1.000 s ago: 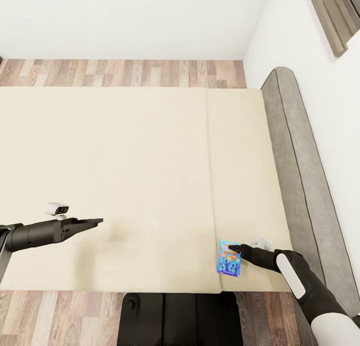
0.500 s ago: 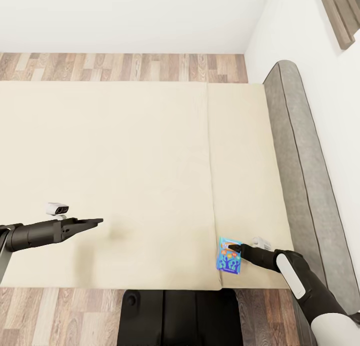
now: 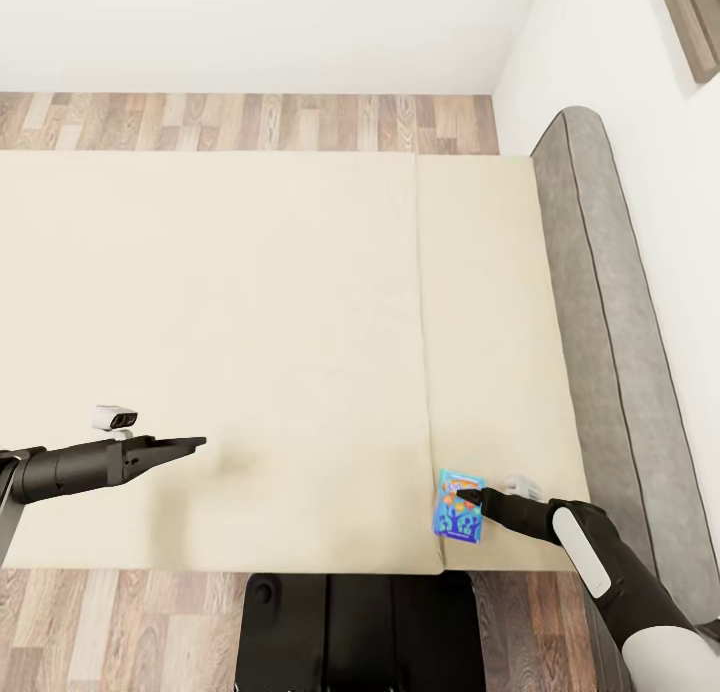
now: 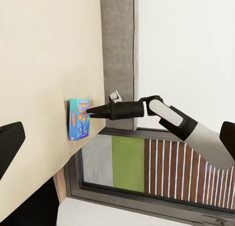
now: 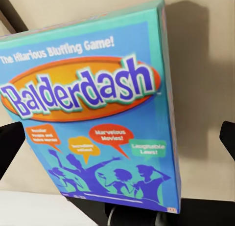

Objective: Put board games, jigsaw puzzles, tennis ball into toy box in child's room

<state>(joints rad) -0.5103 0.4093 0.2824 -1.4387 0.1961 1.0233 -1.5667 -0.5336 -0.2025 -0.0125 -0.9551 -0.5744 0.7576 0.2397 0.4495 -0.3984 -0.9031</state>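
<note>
A light blue board game (image 3: 459, 505) lies flat on the beige bed (image 3: 250, 322), near the front edge just right of the mattress seam. My right gripper (image 3: 468, 495) hovers over the box's right side. In the right wrist view the box (image 5: 93, 113), lettered "Balderdash", sits between the two dark fingertips (image 5: 10, 145), which stand wide apart and clear of its edges, so the gripper is open. My left gripper (image 3: 190, 441) hangs over bare mattress far to the left, open and empty, with its fingers (image 4: 10, 143) spread. The left wrist view also takes in the box (image 4: 80, 119).
The grey headboard (image 3: 600, 302) runs along the bed's right side against a white wall. Wood-plank floor (image 3: 250, 122) lies beyond the far edge of the bed. My dark base (image 3: 360, 632) stands at the near edge. The mattress is wide and bare.
The whole view has shifted, so the bed and box sit slightly higher in the picture. Both grippers hold much the same places and stay open.
</note>
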